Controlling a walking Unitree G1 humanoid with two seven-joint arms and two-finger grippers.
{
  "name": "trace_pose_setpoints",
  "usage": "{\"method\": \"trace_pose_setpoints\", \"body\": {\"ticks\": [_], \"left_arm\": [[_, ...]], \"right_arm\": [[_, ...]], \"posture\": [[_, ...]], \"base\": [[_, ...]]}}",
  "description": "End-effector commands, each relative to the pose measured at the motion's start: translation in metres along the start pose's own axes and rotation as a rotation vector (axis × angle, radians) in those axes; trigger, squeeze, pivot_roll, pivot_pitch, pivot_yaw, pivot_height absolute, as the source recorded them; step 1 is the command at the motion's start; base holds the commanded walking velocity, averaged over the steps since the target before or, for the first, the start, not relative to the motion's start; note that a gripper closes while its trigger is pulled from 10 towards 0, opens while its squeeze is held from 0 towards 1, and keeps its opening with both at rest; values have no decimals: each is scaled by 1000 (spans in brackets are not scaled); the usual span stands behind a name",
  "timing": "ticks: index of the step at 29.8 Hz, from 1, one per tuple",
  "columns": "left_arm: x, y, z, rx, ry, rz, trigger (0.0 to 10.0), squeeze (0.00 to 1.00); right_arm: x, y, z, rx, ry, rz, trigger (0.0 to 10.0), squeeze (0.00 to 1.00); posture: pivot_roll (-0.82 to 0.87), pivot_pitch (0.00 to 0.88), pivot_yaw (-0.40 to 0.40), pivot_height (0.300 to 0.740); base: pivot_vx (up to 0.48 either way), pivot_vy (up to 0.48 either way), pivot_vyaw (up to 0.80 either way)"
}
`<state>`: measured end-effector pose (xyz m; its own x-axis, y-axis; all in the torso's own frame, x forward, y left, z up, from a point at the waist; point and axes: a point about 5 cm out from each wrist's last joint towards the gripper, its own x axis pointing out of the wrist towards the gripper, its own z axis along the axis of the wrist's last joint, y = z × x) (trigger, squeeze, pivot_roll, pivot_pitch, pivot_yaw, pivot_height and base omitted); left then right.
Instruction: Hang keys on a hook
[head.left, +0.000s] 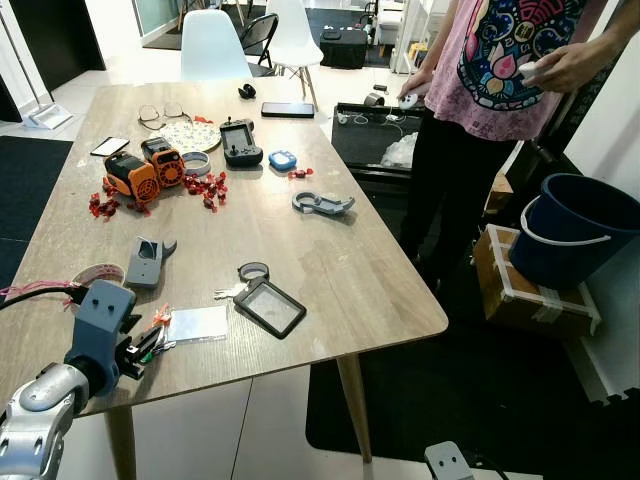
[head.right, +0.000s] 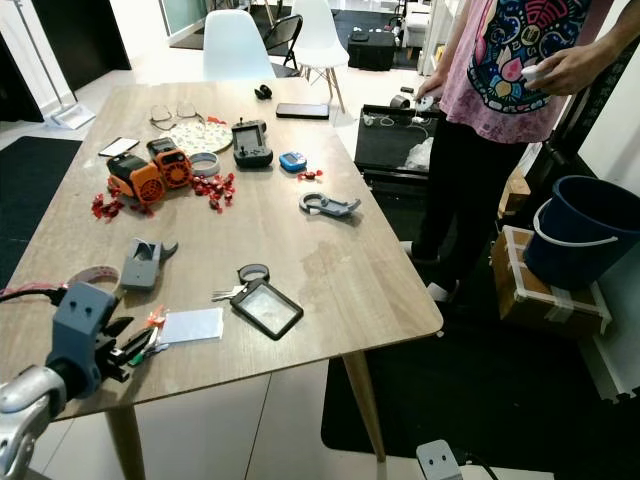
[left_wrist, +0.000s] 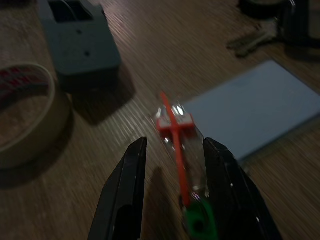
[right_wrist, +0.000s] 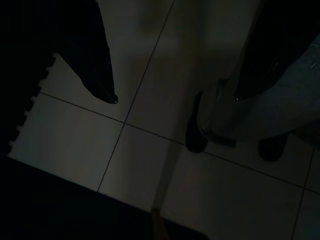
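Left wrist view shows the left claw (left_wrist: 172, 192) spread over the desk (head.left: 330, 260), its two black fingers straddling a small orange-and-green item (left_wrist: 180, 150) in clear wrapping; nothing is pinched yet. That item is the keys. Other keys (head.left: 230, 292) lie further along the desk, ahead of the claw and toward the robot's right, past the white card (head.left: 197, 324), just beside the black card holder (head.left: 269, 307) and a grey ring (head.left: 254, 270). Their long axis runs roughly across the desk, blades pointing back toward the left arm's side. The left arm is clearly the nearer one, so I judge the reach belongs to it. The right claw (right_wrist: 170, 95) hangs low over the tiled floor (right_wrist: 75, 150), fingers apart, idle.

Those other keys look like a small bunch of flat, pale metal, lying low against the wood and partly tucked at the holder's edge. A grey hook-shaped piece (head.left: 322, 204) rests further up the desk, well apart from them.
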<state>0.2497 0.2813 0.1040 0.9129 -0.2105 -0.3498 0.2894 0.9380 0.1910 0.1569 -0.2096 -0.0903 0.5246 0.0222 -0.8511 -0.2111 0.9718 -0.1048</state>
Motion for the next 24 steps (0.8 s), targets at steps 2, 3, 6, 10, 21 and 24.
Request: {"method": "trace_pose_setpoints", "body": {"ticks": [2, 3, 6, 10, 21, 24], "left_arm": [[-7, 8, -3, 17, 20, -3, 10000, 0], [-8, 9, -3, 19, 20, -8, 10000, 0], [-12, 14, -5, 25, 22, -8, 10000, 0], [-16, 19, -8, 30, 28, -1, 10000, 0], [-20, 14, -14, 20, 42, -48, 10000, 0], [-20, 13, -16, 18, 44, -57, 9882, 0]], "right_arm": [[-1, -2, -5, -7, 16, -2, 10000, 0], [-1, -2, -5, -7, 16, -2, 10000, 0], [-1, -2, -5, -8, 15, -2, 10000, 0], [-1, -2, -5, -9, 16, 0, 10000, 0], [-1, -1, -5, -10, 16, 1, 10000, 0], [-1, -2, -5, -9, 16, 0, 10000, 0]], "posture": [[42, 59, -36, 740], [44, 60, -37, 740], [45, 62, -39, 740], [48, 62, -41, 740], [47, 64, -42, 740], [47, 66, -42, 740]], "base": [[0, 0, 0], [0, 0, 0], [0, 0, 0], [0, 0, 0], [0, 0, 0], [0, 0, 0]]}}
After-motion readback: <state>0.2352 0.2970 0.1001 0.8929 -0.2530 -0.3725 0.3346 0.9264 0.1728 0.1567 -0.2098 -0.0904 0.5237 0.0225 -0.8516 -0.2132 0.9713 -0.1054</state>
